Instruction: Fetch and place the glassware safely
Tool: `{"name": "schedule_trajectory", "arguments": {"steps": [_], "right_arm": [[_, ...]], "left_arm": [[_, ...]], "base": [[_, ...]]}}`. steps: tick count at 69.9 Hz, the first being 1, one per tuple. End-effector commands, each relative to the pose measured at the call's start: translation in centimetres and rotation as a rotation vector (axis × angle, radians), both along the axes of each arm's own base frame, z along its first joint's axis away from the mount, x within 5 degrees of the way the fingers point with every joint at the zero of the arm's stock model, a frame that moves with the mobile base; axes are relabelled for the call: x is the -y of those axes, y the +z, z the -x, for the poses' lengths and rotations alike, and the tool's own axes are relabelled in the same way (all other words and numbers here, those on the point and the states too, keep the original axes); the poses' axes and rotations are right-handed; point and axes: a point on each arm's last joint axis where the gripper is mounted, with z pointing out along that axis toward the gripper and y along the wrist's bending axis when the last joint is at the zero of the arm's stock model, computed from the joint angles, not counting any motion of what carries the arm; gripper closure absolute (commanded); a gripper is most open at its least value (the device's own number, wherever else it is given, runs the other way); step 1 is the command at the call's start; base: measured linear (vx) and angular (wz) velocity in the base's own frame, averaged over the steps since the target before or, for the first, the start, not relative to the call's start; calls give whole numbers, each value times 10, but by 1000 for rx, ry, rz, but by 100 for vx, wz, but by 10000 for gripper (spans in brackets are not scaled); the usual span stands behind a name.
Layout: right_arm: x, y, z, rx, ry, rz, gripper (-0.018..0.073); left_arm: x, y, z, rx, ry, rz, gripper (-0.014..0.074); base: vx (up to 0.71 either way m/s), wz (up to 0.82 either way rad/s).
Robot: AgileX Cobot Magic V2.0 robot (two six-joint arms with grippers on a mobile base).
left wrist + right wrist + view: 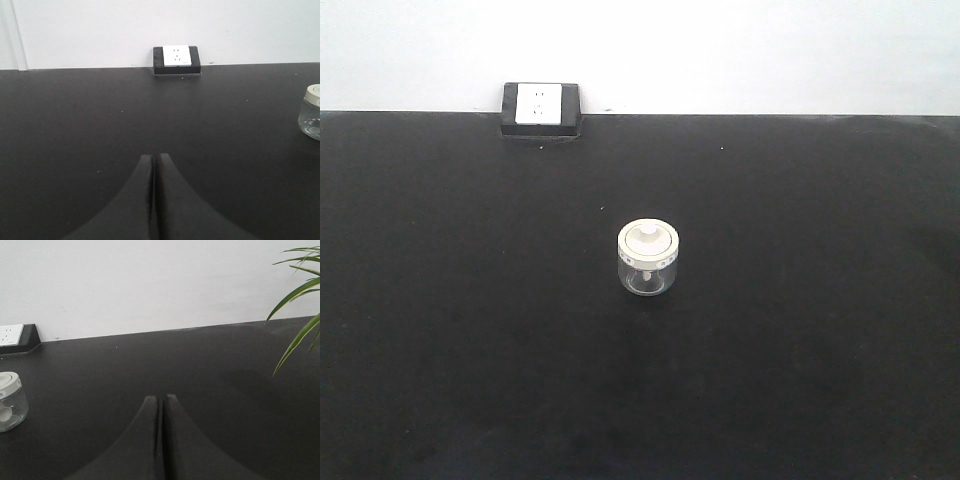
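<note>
And here's the jar point(648, 258), standing upright and alone in the middle of the black tabletop point(800, 350), cream-white lid point(648, 239) seated on top with its little knob dead centre. Both arms sit well back from it: the left pincer point(153, 162) has its fingers pressed together with nothing between them, jar off at the right edge of its view, and the right pincer point(161, 404) is pressed together just the same, jar low at the left of its view. A wall socket point(540, 104) sits at the far edge, plant leaves point(300, 295) off to the right, neither in the way. Now, handling: clear glass, so likely stiff, smooth, slippery and unforgiving of a knock or hard squeeze (light too, by the look of it, apparently near empty). The lid may only rest loose, so the knob looks a poor handle; my call is a gentle, level pinch across the glass wall, just under the lid.
</note>
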Motion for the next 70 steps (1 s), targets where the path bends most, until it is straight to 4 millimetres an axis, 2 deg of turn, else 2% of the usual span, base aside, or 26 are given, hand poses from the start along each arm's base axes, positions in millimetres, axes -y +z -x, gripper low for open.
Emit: {"name": "schedule_trajectory", "arguments": {"steps": [1,70], "right_arm": [[-1,0,0,56,6,21,560],[-1,0,0,56,6,21,560]], "left_arm": [[0,-4,-1,47,-2,14,603],[0,-4,-1,47,-2,14,603]], "base": [[0,0],[0,0]]}}
